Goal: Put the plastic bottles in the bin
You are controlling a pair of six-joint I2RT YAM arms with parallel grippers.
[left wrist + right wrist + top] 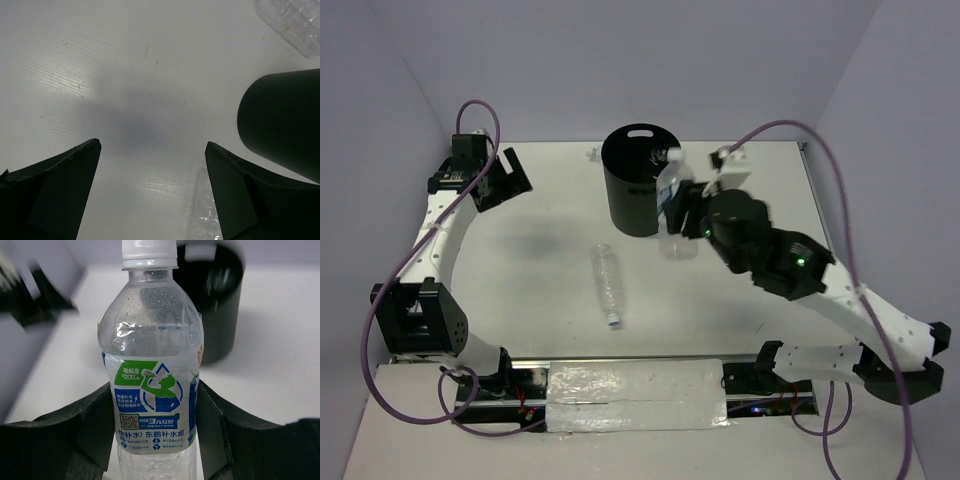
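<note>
The black round bin [638, 180] stands at the back middle of the table; it also shows in the right wrist view [215, 305] and the left wrist view [282, 125]. My right gripper [676, 212] is shut on a clear labelled bottle [150, 385] with a white cap, held upright just right of the bin; the same bottle shows in the top view [670, 200]. A second clear bottle [607, 283] lies on the table in front of the bin. My left gripper [505, 180] is open and empty at the back left, its jaws wide apart [152, 150].
White table [540, 300] with purple walls around. A silver taped strip [635, 395] runs along the near edge between the arm bases. Crinkled clear plastic [295, 20] shows at the top right of the left wrist view.
</note>
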